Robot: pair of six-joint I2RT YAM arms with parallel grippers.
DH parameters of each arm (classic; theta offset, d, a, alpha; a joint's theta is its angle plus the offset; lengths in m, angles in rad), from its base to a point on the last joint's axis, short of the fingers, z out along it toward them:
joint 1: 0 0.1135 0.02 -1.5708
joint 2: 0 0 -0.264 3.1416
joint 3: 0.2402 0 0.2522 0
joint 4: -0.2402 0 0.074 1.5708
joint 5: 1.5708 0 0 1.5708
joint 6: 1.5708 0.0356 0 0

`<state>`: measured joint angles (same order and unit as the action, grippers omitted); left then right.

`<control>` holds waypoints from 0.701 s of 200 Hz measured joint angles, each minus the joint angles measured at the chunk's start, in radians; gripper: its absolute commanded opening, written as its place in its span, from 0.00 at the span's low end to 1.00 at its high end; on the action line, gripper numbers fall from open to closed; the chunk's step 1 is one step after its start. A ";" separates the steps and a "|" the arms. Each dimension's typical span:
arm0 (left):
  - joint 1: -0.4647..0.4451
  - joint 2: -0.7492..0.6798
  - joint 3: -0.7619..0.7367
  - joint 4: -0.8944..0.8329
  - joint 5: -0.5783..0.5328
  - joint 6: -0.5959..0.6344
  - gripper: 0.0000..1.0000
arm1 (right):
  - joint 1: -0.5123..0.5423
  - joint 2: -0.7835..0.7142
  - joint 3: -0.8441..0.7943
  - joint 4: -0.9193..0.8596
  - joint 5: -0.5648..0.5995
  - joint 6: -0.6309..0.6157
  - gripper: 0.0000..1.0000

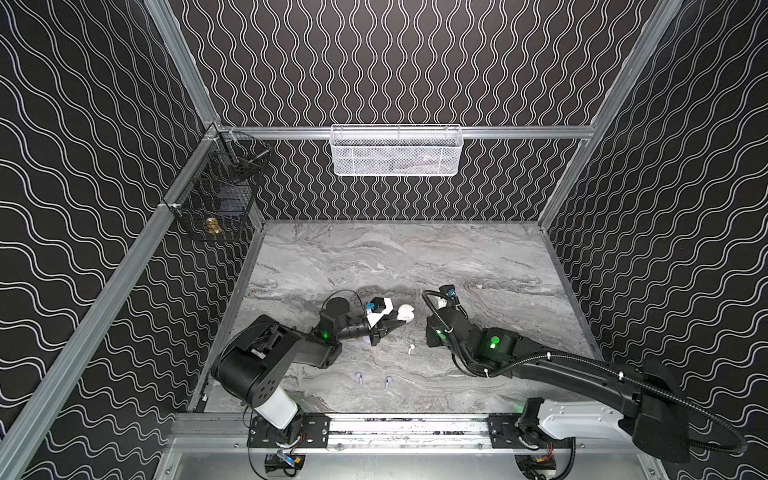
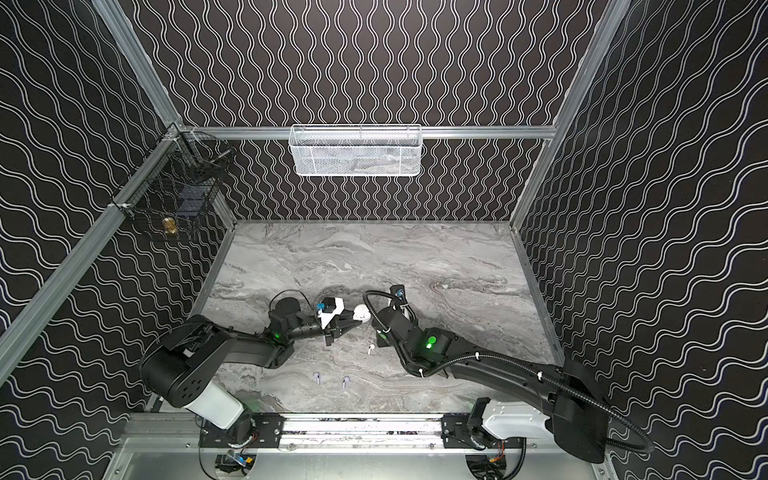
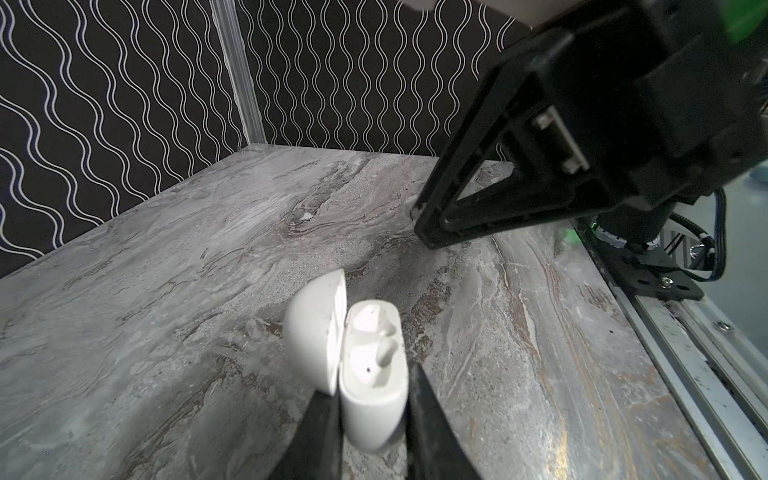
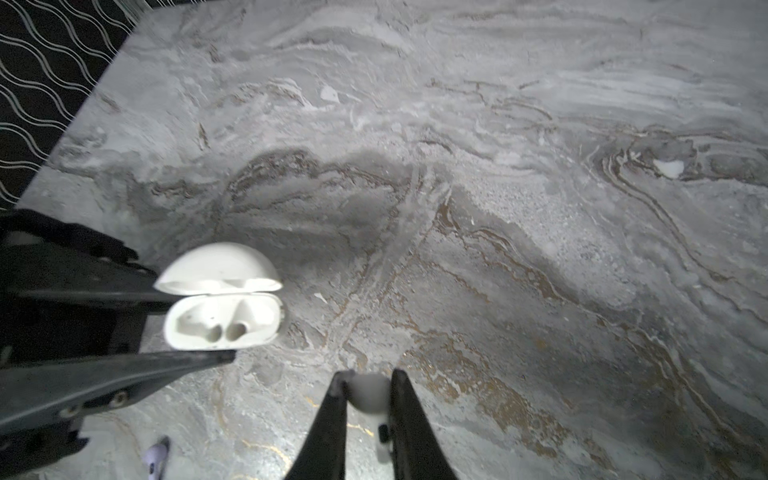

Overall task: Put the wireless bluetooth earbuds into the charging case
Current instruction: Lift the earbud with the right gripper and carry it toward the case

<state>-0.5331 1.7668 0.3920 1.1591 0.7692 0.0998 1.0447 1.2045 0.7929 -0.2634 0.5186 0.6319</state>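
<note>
Fingers (image 1: 388, 328), top views. My left gripper (image 1: 400, 319) is clenched on the charging case (image 1: 408, 309), near the middle of the worktop (image 1: 478, 257). My right arm (image 1: 494, 345) reaches in just beside it, toward the right edge, its jaws hidden under the wrist. One loose white earbud (image 1: 410, 348) lies between the arms, toward the front edge. Two lavender earbuds (image 1: 359, 377) lie side by side, not touching, nearer the front edge.

Left wrist view. Case body: smooth, glossy white plastic with rounded corners, gripped across its sides by my two black fingers. Lid (image 3: 313, 332): a domed shell, hinged open beside the mouth. Right gripper (image 3: 424, 232): tips close together, apart from the case. I cannot see from here what it holds.

Right wrist view. Right fingers (image 4: 409, 432): matte black and tapered, grasping the held white earbud (image 4: 369, 399), bulb at the tips, stem running back toward my wrist. The case mouth faces me and both moulded wells look empty. The worktop is grey marble pattern with brown veins.

Step, as I judge it: one earbud is picked and on its way to the case, none seated. The next move calls for bringing it over a well and lining up the stem. With the stem pointing back at me, I probably need a wrist turn before lowering, while my left fingers hold the case steady.
</note>
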 measured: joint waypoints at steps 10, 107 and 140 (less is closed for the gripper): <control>0.003 0.002 0.002 0.003 0.000 -0.003 0.17 | 0.008 -0.008 0.000 0.029 0.010 -0.020 0.21; 0.022 0.015 0.014 0.006 0.004 -0.041 0.18 | 0.019 0.035 -0.015 0.289 -0.029 -0.076 0.21; 0.023 0.015 0.014 0.006 -0.008 -0.044 0.18 | 0.020 0.060 -0.025 0.337 -0.027 -0.068 0.21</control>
<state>-0.5106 1.7821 0.4061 1.1652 0.7609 0.0555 1.0649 1.2648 0.7677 0.0734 0.4915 0.5644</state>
